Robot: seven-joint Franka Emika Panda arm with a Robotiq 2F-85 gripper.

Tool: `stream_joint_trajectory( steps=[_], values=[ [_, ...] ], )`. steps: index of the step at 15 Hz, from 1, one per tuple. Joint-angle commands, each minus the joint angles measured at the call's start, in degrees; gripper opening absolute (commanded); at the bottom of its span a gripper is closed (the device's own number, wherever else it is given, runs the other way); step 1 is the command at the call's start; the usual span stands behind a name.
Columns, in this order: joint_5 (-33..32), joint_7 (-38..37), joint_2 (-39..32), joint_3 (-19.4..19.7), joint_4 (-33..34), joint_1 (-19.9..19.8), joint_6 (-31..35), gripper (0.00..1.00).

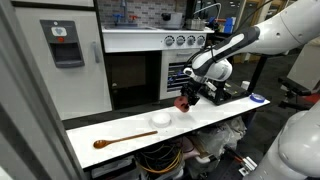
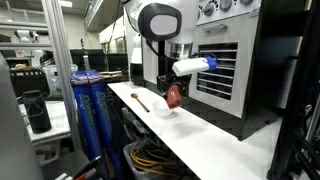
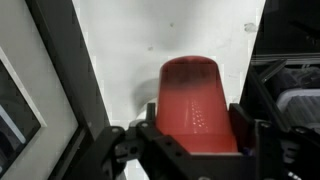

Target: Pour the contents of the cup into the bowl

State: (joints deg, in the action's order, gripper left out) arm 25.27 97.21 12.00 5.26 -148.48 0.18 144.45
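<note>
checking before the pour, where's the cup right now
In an exterior view the cup is held in the gripper over the white counter, right beside the bowl, with the wooden spoon farther along.

Bare counter between spoon and bowl; oven front just behind

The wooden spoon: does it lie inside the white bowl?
No, the wooden spoon lies on the white tabletop, apart from the bowl.

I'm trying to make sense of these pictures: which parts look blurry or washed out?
Wrist view: the red cup is fairly sharp, the white table glares, the dark bar beside it is blurred. In an exterior view, a big white blur fills a lower corner.
</note>
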Motion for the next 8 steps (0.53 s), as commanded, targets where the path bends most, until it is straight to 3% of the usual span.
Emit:
stream_joint_trajectory(
  steps=[1,8],
  values=[
    [-4.8,-6.5,-0.2,-1.4,0.9,1.4,0.8,0.47],
    [-14.8,-17.4,-3.0,-3.7,5.1,3.7,-0.4,0.47]
  ],
)
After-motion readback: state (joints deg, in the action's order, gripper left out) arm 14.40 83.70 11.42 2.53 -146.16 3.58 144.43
